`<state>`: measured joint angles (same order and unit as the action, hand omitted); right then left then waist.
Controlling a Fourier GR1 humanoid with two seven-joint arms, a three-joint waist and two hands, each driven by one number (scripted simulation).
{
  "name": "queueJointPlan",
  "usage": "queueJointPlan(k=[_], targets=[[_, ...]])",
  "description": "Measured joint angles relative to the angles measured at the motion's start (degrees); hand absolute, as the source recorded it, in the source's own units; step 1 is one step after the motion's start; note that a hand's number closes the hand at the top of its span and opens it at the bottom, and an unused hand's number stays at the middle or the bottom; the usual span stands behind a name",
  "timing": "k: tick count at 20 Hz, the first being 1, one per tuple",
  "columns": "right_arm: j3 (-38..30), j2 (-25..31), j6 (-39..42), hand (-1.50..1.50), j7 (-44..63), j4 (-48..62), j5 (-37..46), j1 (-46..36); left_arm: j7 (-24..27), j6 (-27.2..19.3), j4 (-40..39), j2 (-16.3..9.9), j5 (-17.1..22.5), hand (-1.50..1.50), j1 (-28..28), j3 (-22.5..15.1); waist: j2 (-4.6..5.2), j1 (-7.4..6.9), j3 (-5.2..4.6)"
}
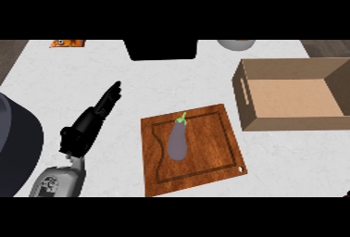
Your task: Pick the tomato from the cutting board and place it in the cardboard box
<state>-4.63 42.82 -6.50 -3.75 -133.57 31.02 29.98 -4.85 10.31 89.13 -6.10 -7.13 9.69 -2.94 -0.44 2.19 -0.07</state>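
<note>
Purple eggplant with green stem (178, 140) lying on brown wooden cutting board (209, 157); open tan cardboard box (249, 121) holding nothing; left hand (85, 127) keeping fingers straight.

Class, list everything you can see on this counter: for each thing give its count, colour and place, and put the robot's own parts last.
eggplant: one, purple with a green stem, lying on the cutting board; no tomato shows
cutting board: one, brown wood, centre of the counter
cardboard box: one, tan, open and empty, right of the board
black object: one, top edge, cut off
grey round object: one, top edge, partly shown
orange item: one, top left corner
counter: one, white
left hand: one, black, fingers straight, left of the board
right hand: not in view
</note>
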Motion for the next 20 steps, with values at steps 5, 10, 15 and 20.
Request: queueJointPlan(k=[5,10,15,20], targets=[[-8.7,-0.8,4.1,1.5,3.2,-0.7,-6.6,-1.4,-0.7,-0.6,0.1,1.0,-0.8,0.0,0.6,-0.9,0.16,-0.76,0.02],[-15.5,-1.2,9.1,1.5,8.8,-0.6,-12.8,-7.3,0.1,0.2,0.0,0.9,-0.9,0.0,0.2,-1.1,0.31,-1.61,0.02],[-17.8,0.7,13.5,1.5,14.1,5.1,-16.8,-18.1,-0.1,0.2,-0.7,1.5,-1.5,0.0,1.7,-1.5,0.45,-2.26,0.03],[-16.0,1.1,16.3,1.5,17.5,10.8,-17.1,-27.6,1.1,1.1,-1.7,1.1,-1.1,0.0,1.4,-0.6,0.51,-2.57,0.04]])
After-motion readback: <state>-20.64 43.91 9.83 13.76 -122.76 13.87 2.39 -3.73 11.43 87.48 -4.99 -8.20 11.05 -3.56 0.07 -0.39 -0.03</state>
